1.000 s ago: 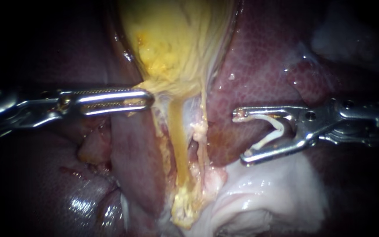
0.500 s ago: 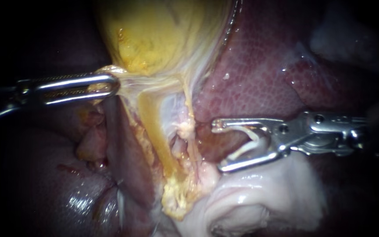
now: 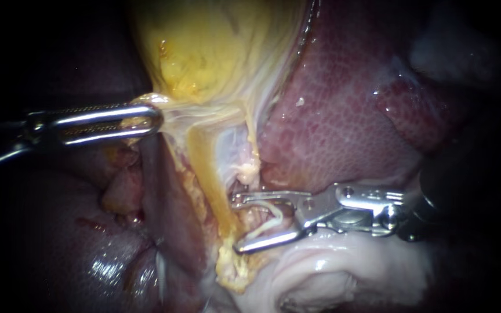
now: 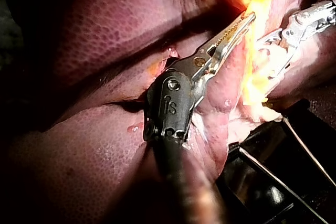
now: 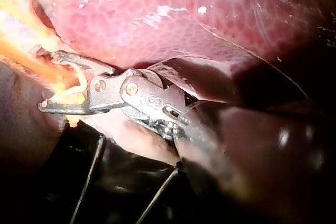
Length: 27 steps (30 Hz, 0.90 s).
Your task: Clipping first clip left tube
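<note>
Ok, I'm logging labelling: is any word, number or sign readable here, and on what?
No text on the liver, gallbladder or clip.
Left instrument: stamped mark on its wrist, too blurred to quote.
Right instrument: faint engraving on its wrist, too small to read.

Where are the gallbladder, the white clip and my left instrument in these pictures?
gallbladder [image 3: 215, 52], endoscope view, on its yellow wall.
clip [image 3: 279, 215], endoscope view, on its white bend.
left instrument [image 3: 156, 120], endoscope view, at the tips of its jaws.
</note>
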{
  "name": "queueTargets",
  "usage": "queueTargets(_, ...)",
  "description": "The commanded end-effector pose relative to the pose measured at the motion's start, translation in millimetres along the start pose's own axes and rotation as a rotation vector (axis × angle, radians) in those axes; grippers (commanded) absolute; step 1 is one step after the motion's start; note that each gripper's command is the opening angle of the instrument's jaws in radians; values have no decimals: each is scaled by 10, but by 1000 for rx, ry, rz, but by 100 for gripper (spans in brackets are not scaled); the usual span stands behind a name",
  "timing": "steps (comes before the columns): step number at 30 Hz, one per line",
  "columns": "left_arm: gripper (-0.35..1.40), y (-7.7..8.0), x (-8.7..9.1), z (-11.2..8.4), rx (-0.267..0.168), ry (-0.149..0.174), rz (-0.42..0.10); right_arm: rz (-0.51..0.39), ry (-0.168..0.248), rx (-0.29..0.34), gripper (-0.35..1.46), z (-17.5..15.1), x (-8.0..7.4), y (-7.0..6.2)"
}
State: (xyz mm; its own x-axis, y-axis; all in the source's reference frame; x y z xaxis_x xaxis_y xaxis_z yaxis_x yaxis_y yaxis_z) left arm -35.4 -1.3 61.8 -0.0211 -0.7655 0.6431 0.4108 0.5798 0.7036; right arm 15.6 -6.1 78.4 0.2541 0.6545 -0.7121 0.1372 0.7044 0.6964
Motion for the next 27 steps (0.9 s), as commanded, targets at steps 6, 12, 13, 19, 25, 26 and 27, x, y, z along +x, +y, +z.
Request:
queueTargets(6, -35, -2, 3, 3, 6, 1, 2, 12, -3, 24, 60, 12, -1, 3)
queueTargets(12, -35, 10, 7, 6, 9, 1, 3, 30, 15, 103, 60, 13, 5, -12)
queueTargets(13, -35, 13, 8, 7, 10, 1, 4, 39, 17, 121, 60, 14, 7, -16)
queueTargets(19, -35, 34, 17, 13, 9, 0, 7, 55, 24, 202, 59, 21, 13, -32)
queueTargets(25, -35, 40, 26, 30, 11, 14, 11, 60, 16, 229, 58, 36, 10, -32)
queueTargets(26, -35, 39, 27, 33, 15, 17, 12, 63, 14, 230, 58, 40, 8, -31)
queueTargets(27, -35, 38, 27, 36, 16, 17, 12, 62, 13, 230, 58, 44, 6, -31)
